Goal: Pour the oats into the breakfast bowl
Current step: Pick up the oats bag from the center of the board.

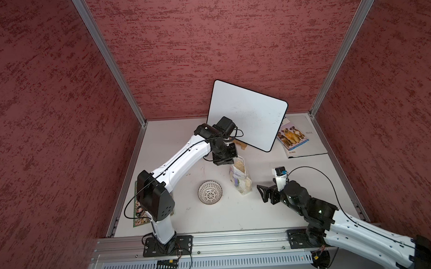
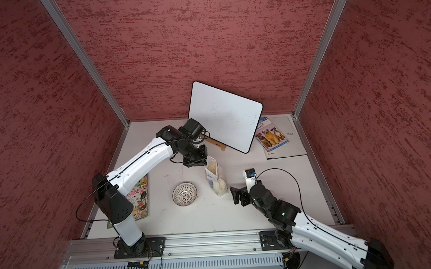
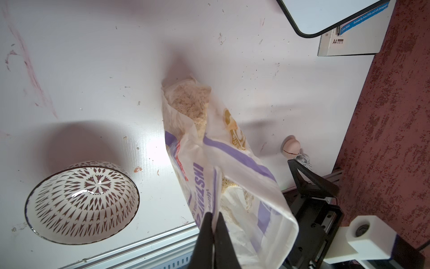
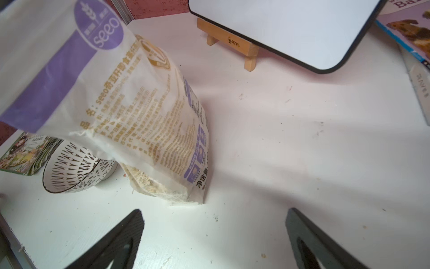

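Left end effector (image 3: pixel 213 215) pressed together on the top edge of the oat pouch (image 1: pixel 240 176), pinching the plastic. Pouch leans, base resting on the desk (image 1: pixel 227 216). Oats (image 3: pixel 188 102) sit inside the pouch, down at the base. Right end effector (image 4: pixel 214 213) spread wide, gripping nothing, low over the desk just beside the pouch but clear of it. Breakfast bowl (image 1: pixel 210 192) upright on the desk near the pouch, on the left arm's side, a gap between them. Whiteboard (image 1: pixel 246 115) propped at the back
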Robot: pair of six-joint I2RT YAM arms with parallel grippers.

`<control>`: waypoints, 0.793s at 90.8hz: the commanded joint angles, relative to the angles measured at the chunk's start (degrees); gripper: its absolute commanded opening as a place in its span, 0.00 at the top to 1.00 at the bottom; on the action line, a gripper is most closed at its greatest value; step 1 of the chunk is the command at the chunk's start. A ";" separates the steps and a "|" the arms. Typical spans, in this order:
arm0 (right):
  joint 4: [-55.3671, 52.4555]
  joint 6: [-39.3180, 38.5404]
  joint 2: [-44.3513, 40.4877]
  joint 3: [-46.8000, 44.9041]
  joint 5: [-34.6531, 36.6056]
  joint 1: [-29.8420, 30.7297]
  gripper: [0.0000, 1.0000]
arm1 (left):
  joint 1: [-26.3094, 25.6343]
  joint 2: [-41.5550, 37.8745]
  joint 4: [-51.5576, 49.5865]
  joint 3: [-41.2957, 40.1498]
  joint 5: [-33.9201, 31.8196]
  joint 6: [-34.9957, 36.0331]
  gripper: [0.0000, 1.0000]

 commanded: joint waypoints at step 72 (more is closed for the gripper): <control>59.81 -8.89 51.81 -0.08 24.70 17.30 0.01 | 0.37 3.75 -3.63 2.97 4.51 -0.16 1.00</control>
